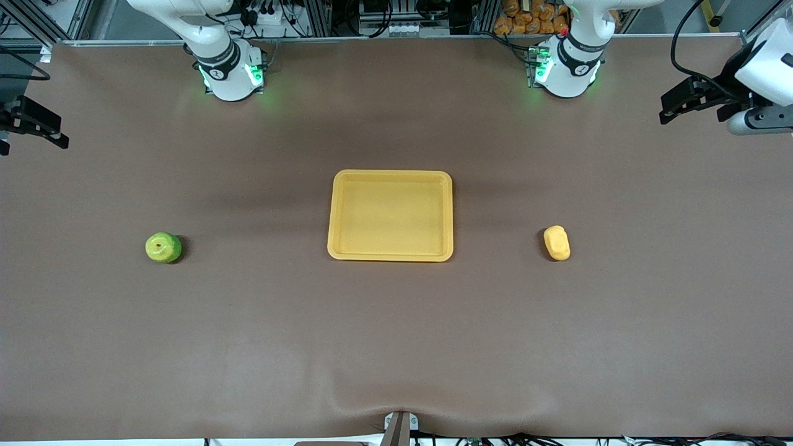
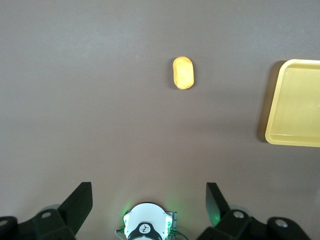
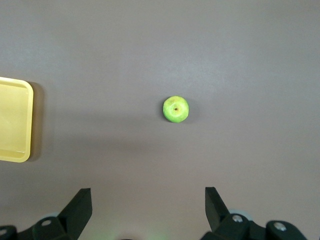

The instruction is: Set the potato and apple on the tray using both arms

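Potato [image 1: 556, 242] and apple [image 1: 163, 248] sit well apart on either side of the empty tray [image 1: 390, 254], so with both grippers, left [image 2: 149, 200] and right [image 3: 148, 202], spread wide up high, I'd drop each straight down, centred.

tray [image 1: 390, 175] at the table's [image 1: 396, 347] middle, apple [image 1: 163, 248] well apart toward the right arm's end, potato [image 1: 557, 242] well apart toward the left arm's end

Pretty clearly a robotics lab: two arm bases [image 1: 229, 74] bolted to a brown worktop [image 1: 396, 347], aluminium framing [image 1: 322, 15] and cables [image 1: 372, 15] at 12 o'clock.
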Robot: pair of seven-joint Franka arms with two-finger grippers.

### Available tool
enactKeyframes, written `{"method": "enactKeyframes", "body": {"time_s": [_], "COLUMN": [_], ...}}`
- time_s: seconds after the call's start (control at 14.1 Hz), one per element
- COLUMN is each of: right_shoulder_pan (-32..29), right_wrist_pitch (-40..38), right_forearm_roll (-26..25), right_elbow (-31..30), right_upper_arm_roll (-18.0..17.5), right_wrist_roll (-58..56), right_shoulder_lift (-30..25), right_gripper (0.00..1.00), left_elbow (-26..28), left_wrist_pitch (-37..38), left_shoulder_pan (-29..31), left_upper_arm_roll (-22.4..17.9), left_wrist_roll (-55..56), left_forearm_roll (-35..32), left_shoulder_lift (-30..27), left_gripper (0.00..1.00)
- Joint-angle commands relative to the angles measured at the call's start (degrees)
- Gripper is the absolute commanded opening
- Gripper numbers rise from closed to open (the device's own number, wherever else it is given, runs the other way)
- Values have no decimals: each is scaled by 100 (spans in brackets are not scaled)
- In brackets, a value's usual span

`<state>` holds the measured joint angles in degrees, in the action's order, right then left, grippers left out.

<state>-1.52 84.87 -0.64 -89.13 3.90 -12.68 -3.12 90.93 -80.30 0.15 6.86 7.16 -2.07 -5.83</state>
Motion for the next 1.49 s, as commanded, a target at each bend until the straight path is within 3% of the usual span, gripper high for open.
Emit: {"method": "enactKeyframes", "body": {"time_s": [0.0,0.78,1.42], "right_shoulder_pan": [-32,-6,12], "right_wrist_pitch": [-23,12,117], "right_forearm_roll": [46,-15,-59], "right_elbow": [124,185,194], "right_upper_arm_roll": [31,31,23], "right_wrist_roll": [11,-59,-59], "right_shoulder_lift": [66,224,663], "right_gripper": [100,100,100], "left_elbow": [73,381,1285], "left_wrist_pitch": [59,-169,-1337], "left_shoulder_pan": [20,20,64], "left_upper_arm_roll": [96,184,175], "left_wrist_roll": [111,111,119], "left_forearm_roll": [101,75,40], "left_shoulder_lift": [-24,-15,-32], "left_gripper": [100,100,100]}}
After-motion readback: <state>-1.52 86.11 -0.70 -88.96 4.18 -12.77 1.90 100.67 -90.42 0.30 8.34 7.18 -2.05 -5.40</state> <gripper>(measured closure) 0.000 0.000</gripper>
